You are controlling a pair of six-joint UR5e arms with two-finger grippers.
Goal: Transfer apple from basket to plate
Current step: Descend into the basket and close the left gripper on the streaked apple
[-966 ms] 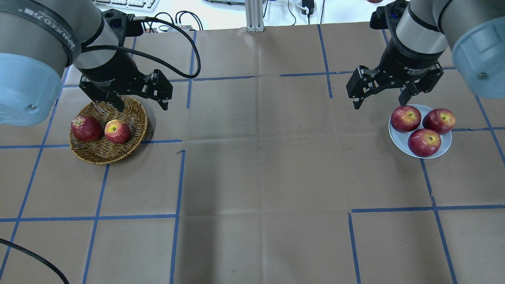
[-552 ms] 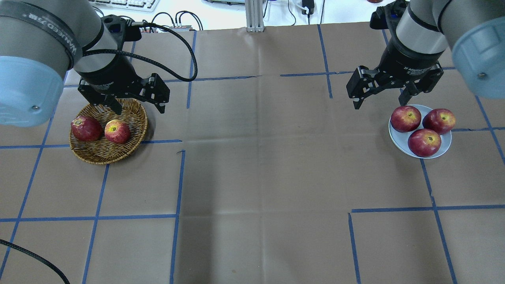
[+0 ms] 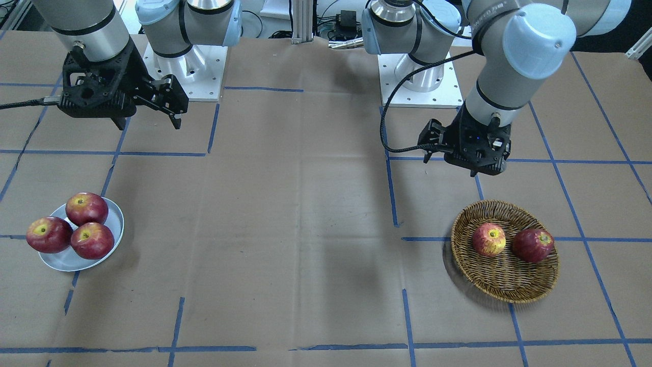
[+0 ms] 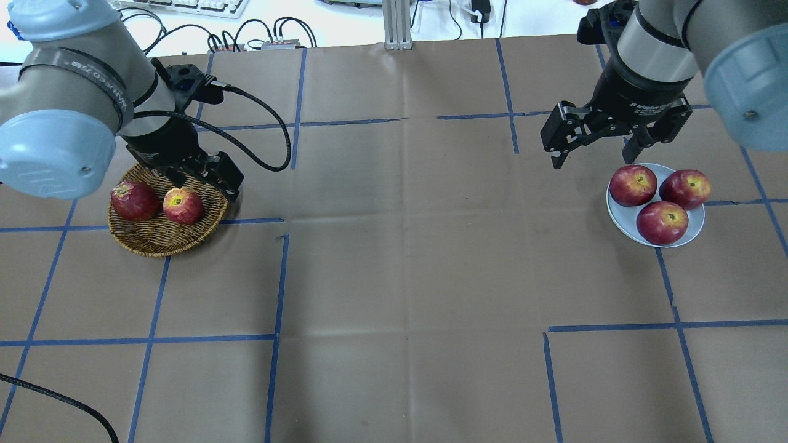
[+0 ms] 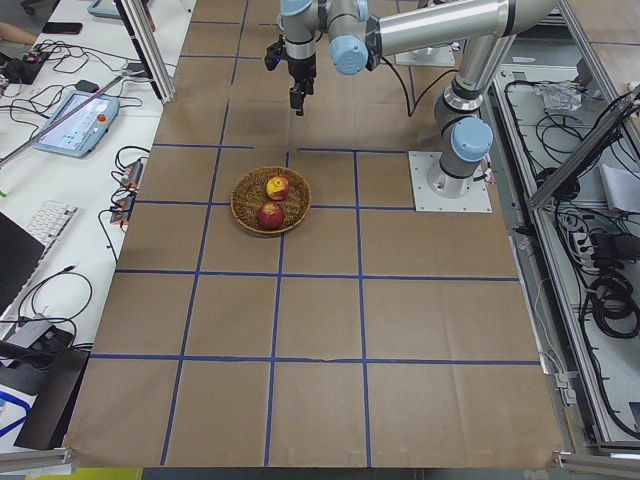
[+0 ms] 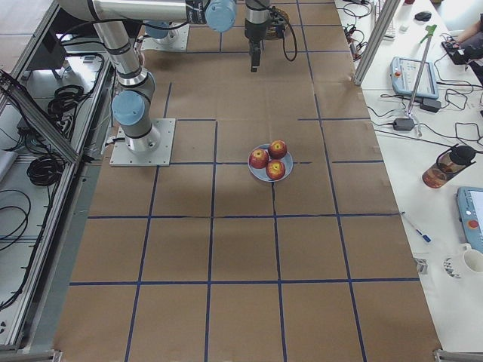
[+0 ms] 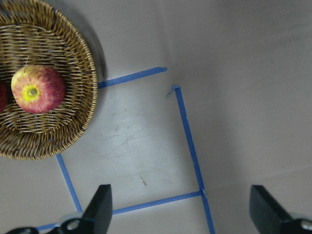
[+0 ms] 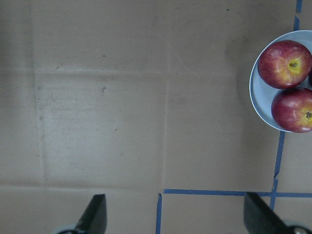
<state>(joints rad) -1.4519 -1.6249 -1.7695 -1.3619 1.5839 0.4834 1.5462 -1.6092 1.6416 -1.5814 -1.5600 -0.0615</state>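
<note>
1. The basket (image 4: pixel 154 244) is holding two fruits: the apple (image 4: pixel 183 205), red with yellow-orange streaks and yellow round the stem, and a dark red apple (image 4: pixel 134 200) just apart from it on the side away from the left claw.
2. The left claw (image 7: pixel 180 195) is hanging above the table (image 4: pixel 406 277) at the basket's rim, jaws spread wide and gripping nothing. The apple is sitting off to one side of it, not between the fingers.
3. The plate (image 4: pixel 617 216) is carrying three red apples (image 4: pixel 662 222), packed together and touching.
4. The right claw (image 8: pixel 175 200) is hovering near the plate, jaws likewise wide apart and empty. The plate is lying to one side of it, outside the gap between the fingers.
5. Writing: white print on the right claw's body is reading "2F Adaptive"; the rest is too small. The lettering on the left arm's dark band is showing upside down, and I cannot read it reliably.
</note>
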